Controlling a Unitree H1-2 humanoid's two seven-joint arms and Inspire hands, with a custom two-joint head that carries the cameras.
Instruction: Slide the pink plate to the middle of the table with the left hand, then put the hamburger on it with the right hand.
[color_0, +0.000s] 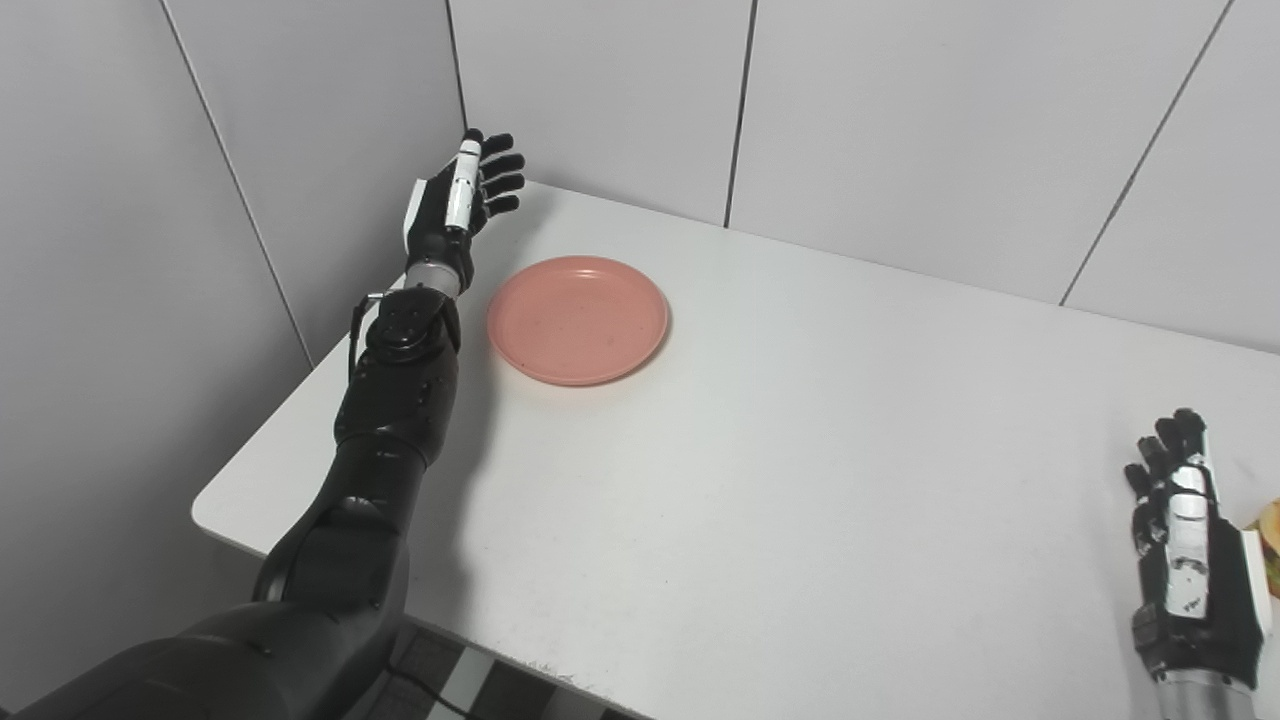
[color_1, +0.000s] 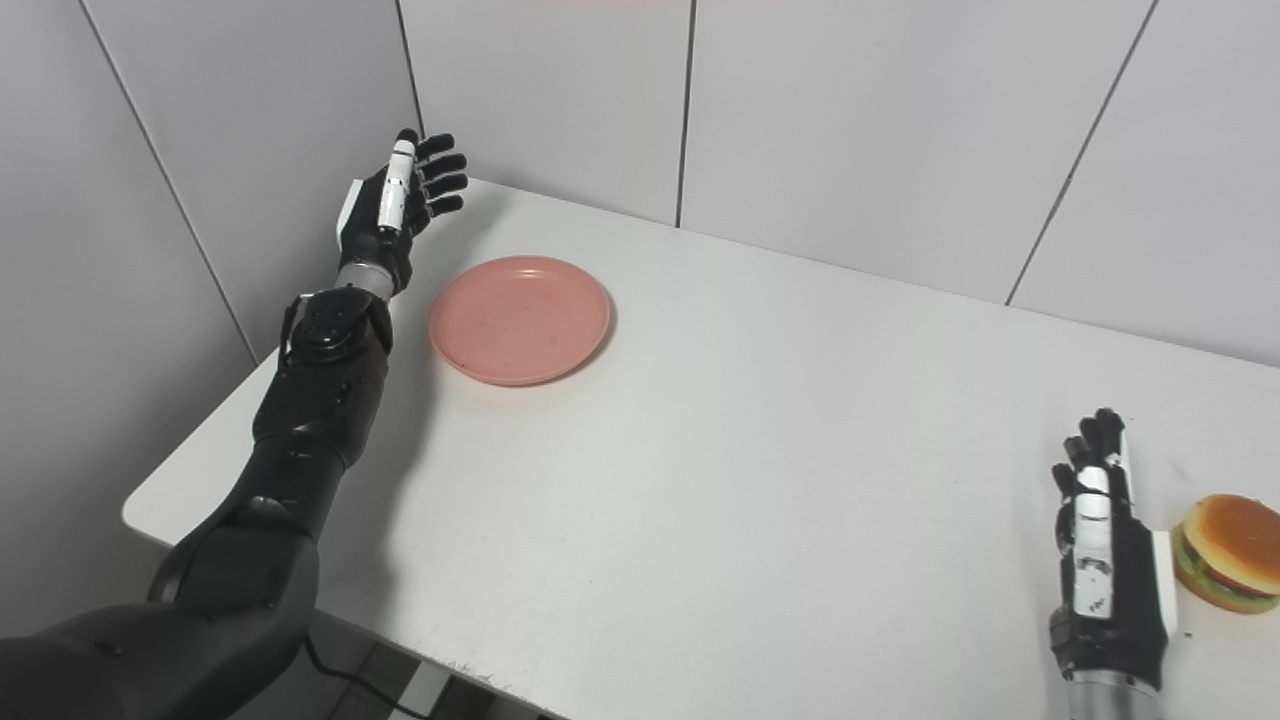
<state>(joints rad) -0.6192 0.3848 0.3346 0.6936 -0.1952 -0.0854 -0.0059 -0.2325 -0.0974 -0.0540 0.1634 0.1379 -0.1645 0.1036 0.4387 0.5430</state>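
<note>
One pink plate (color_1: 519, 319) lies on the white tabletop (color_1: 750, 450), in its far left part, near the corner where the walls meet. It is round, shallow and holds nothing. One hamburger (color_1: 1228, 566) sits at the right side of the tabletop, well back from the near edge; it shows a tan bun with layers of green and red below. In the left eye view only a sliver of it appears at the frame's edge.

Two hands are in view. The left hand (color_0: 459, 203) is raised above the far left corner of the tabletop, just beyond and to the left of the plate, not touching it. Its fingers (color_0: 500, 175) are spread apart and hold nothing, the palm turned toward the plate side. The left arm reaches up from the lower left, crossing the left edge of the tabletop. The right hand (color_1: 1104, 555) is just to the left of the hamburger, its thumb side facing up. Its fingers (color_1: 1098, 437) are extended forward, loosely together, and grasp nothing; whether the hand's side touches the bun cannot be told.

The tabletop is plain matte white with rounded corners, and soft shadows fall under the left arm and the plate. Pale grey wall panels (color_1: 850, 120) with thin dark seams enclose it at the back and left. A strip of floor (color_0: 470, 680) shows below the near edge.
</note>
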